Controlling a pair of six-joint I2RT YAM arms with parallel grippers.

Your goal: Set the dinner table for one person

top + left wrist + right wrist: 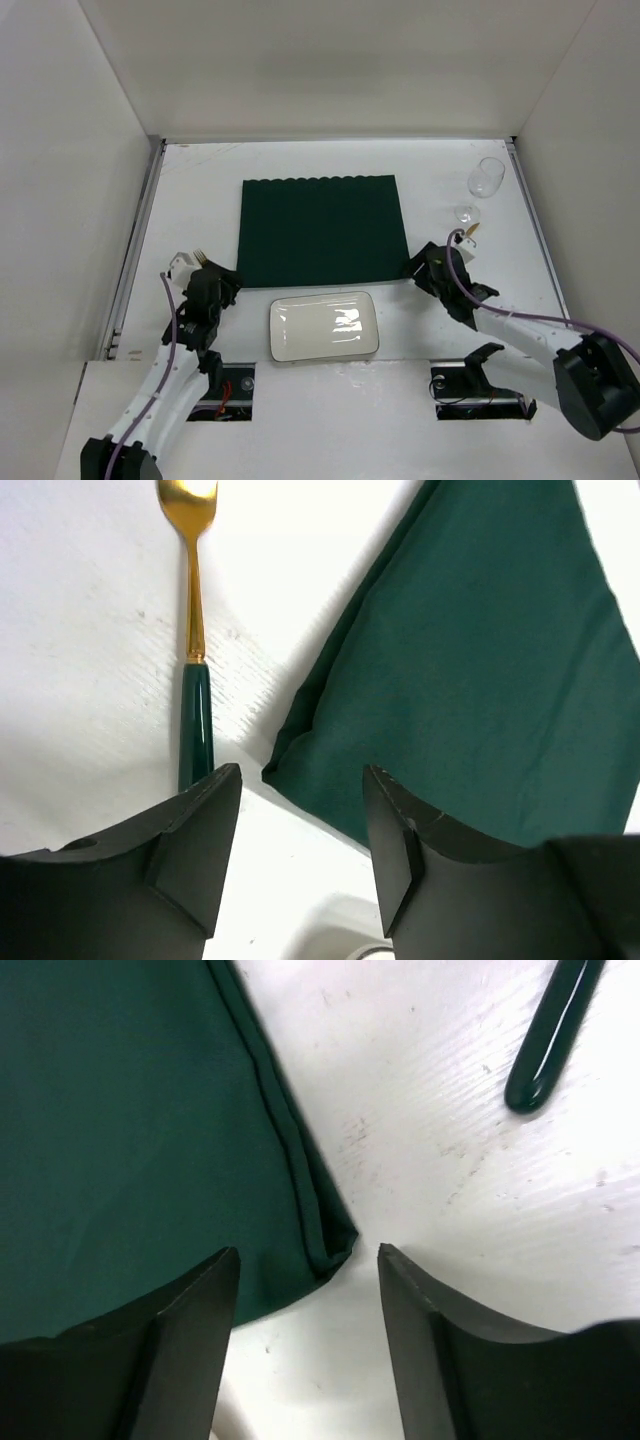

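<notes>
From above, we see the large matte white rectangular worktop (200, 190) with metal rails on its left and right edges. On it lies a dark green scallop-edged cloth placemat (320, 230). A small white rectangular plate (322, 297) lies just near of the placemat. A clear stemmed glass (487, 178) is at the far right. The left hand (222, 283) is at the near left corner of the placemat, and the right hand (420, 268) is at its near right corner.

In the left wrist view, the left hand (300, 850) has its fingers apart and grips nothing, with the placemat (480, 680) corner under the gap. A gold fork with a dark green handle (193, 680) lies just left of the corner, on the worktop (80, 680).

In the right wrist view, the right hand (308, 1340) is also spread and holds nothing. The placemat (130, 1140) corner is under it, and a dark green utensil handle (550, 1040) lies on the worktop (450, 1210), far right.
</notes>
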